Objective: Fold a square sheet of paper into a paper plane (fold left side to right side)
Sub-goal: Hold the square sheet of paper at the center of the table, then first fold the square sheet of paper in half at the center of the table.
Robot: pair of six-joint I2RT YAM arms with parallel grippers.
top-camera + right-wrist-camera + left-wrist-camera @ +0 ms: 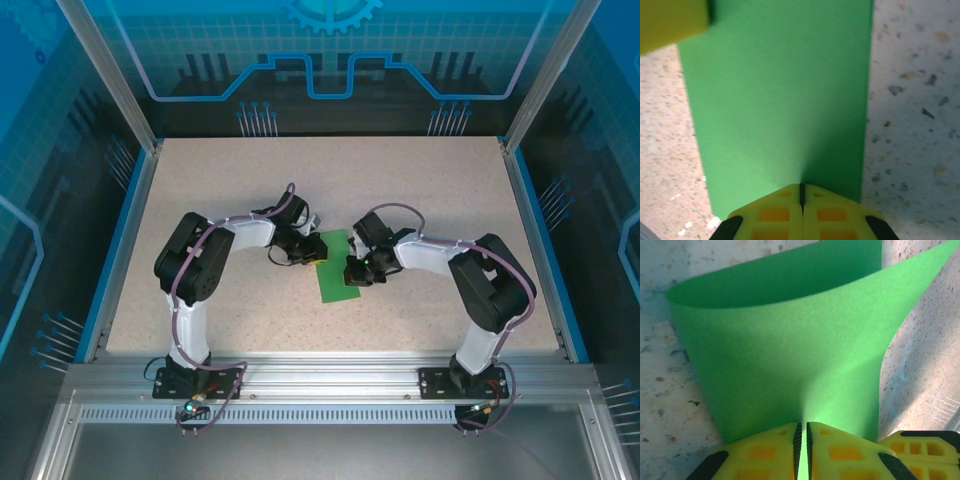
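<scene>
The paper (336,276) sits mid-desk (420,190); I judge it light, floppy and easily creased. My left gripper (802,432) pinches its curling edge, and my right gripper (801,192) is clamped on the flat edge.

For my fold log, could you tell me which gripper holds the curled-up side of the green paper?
The left gripper: the paper bows up from its shut jaws, while before the right gripper it lies flat.

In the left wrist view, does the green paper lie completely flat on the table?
No, the green paper rises from the left hand in an open curved bend, with its far part lifted off the table.
</scene>
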